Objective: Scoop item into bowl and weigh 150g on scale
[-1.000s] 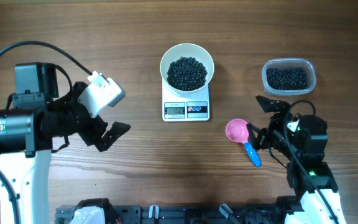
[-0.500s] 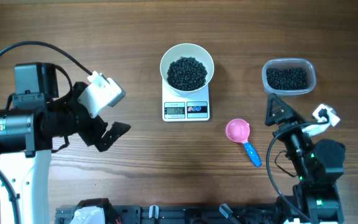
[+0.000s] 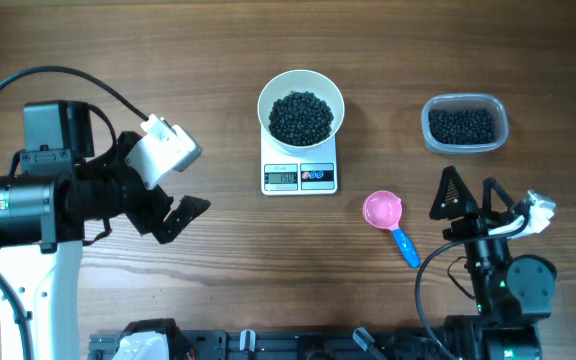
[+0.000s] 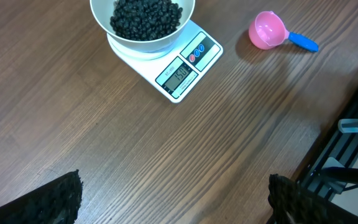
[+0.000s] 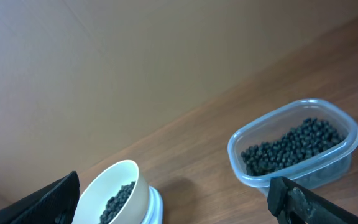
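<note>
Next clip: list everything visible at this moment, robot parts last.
table: one, brown wood, under everything
scale: one, white, table centre
bowl: one, white, on the scale
tub: one, clear, right of the bowl
grains: two heaps, black, one in the bowl, one in the tub
scoop: one, pink with blue handle, lying right of the scale
left gripper: one, black, open and empty, left side
right gripper: one, black, open and empty, right side, near the scoop

The scale (image 4: 199, 61) has a grey display (image 4: 178, 76) whose digits look like 150.
</note>
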You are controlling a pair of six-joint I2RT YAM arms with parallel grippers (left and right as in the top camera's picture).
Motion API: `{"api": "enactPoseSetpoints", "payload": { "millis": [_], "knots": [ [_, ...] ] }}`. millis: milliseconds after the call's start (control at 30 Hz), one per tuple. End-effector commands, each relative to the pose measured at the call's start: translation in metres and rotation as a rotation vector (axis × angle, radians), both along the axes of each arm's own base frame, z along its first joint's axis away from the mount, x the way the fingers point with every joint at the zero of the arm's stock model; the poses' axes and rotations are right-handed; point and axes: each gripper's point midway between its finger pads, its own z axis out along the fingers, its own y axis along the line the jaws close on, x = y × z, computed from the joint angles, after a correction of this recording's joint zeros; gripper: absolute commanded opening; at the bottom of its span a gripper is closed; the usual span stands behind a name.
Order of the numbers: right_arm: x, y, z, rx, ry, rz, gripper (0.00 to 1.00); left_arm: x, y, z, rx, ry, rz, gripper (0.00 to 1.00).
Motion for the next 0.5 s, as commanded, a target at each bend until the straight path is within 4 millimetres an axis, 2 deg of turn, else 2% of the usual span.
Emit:
{"api": "enactPoseSetpoints", "payload": {
  "millis": [0,167,333,467],
  "knots": [
    [-0.0033,-0.0042,-0.0024,-0.037,-0.031,-0.023,1.00,-0.0001,-0.0007,-0.0012,-0.003,0.010,0.004,1.00],
    [-0.0108,-0.0044,0.0039,-0.081,-0.095,-0.024,1.00,-0.0001,-0.0007,-0.0012,-0.003,0.010,0.004,1.00],
    [-0.0088,-0.0052,-0.0019,-0.087,-0.105,-0.029,1.00,-0.0001,-0.0007,-0.0012,-0.003,0.010,0.004,1.00],
    [-0.0090,-0.0052,0.0006,-0.226,-0.119,-0.028,1.00,-0.0001,-0.0007,-0.0012,-0.003,0.010,0.004,1.00]
  ]
}}
